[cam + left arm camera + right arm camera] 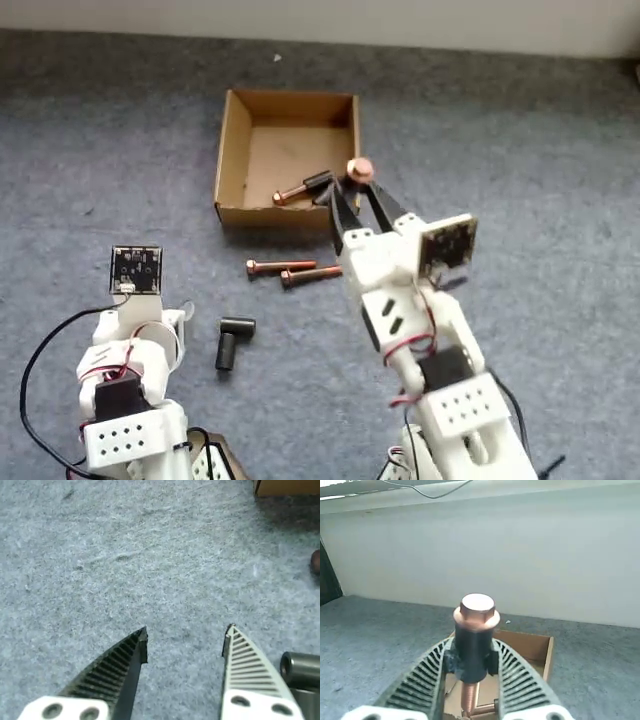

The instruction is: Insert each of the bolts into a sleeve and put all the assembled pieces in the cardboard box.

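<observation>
Soft, even light throughout; faint shadow along cardboard box (232, 150) front; pale wall (545, 555) brightest in R wrist view.

Tally of items on the grey carpet.
Cardboard box (232, 150): 1.
Bare copper-coloured bolts (280, 266) (312, 274): 2.
Sleeved bolts (305, 187) (358, 172), each in a black sleeve: 2.
Bolts altogether: 4.
Loose black sleeves (238, 326) (226, 352): 2.
Sleeves altogether: 4.
Robot arms (130, 400) (440, 370): 2.
</observation>
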Robot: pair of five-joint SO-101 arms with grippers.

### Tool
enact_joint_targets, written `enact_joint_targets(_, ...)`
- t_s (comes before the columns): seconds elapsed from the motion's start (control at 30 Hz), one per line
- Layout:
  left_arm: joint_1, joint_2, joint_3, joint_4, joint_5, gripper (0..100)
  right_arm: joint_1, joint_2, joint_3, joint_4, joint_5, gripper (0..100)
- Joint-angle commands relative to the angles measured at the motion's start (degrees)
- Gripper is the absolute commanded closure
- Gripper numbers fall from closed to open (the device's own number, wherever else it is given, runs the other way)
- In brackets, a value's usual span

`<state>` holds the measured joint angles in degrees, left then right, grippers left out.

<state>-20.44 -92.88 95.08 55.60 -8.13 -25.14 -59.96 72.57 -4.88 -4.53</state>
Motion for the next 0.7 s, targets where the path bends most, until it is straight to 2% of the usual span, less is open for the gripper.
enact_joint_targets(0.0,-0.48,-0.48,-0.4,-1.14,-0.35,74,0.75,15.43,-9.45,-8.84,-0.35,99.5)
enact_joint_targets(0.1,-0.48,-0.48,-0.4,-1.14,-0.35,74,0.75,26.68,-14.02,-11.82,-0.35,99.5)
enact_joint_targets(0.4,-0.48,-0.48,-0.4,-1.05,-0.35,74,0.92,51.3,-28.35,-11.47,-0.35,99.1)
enact_joint_targets(0.57,-0.48,-0.48,-0.4,-1.05,-0.35,74,0.92,55.96,-34.24,-0.48,-0.62,86.9)
enact_joint_targets(0.67,-0.48,-0.48,-0.4,-1.05,-0.44,74,0.92,54.99,-36.7,4.62,-0.7,85.4)
